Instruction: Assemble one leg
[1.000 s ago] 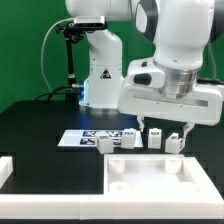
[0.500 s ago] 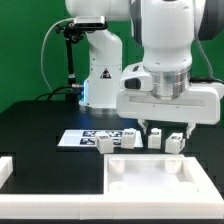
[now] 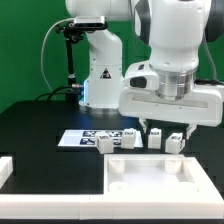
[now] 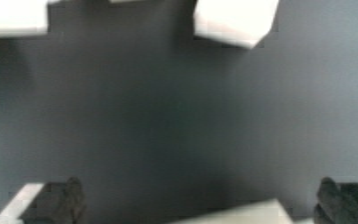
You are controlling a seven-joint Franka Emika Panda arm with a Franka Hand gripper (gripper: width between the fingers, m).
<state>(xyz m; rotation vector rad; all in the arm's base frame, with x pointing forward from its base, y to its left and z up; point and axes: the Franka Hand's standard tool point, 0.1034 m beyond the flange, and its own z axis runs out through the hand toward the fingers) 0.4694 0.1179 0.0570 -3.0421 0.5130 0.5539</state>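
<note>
Several white legs stand in a row on the black table behind the large white panel (image 3: pixel 160 176): four (image 3: pixel 108 144), each with a dark tag on top. My gripper (image 3: pixel 170 128) hangs open and empty just above and behind the two legs toward the exterior view's right. In the wrist view the two dark fingertips (image 4: pixel 55 203) stand wide apart around my gripper's middle (image 4: pixel 201 205) with only black table and a corner of a white leg between them. Two blurred white legs (image 4: pixel 238 20) show further off.
The marker board (image 3: pixel 82 138) lies flat on the table behind the legs toward the exterior view's left. A white raised rail (image 3: pixel 10 166) runs along the lower left edge. The robot's white base (image 3: pixel 100 70) stands at the back.
The arm shifted slightly to the exterior view's left, then back to the right. The gripper stays open and empty. The legs and panel have not moved.
</note>
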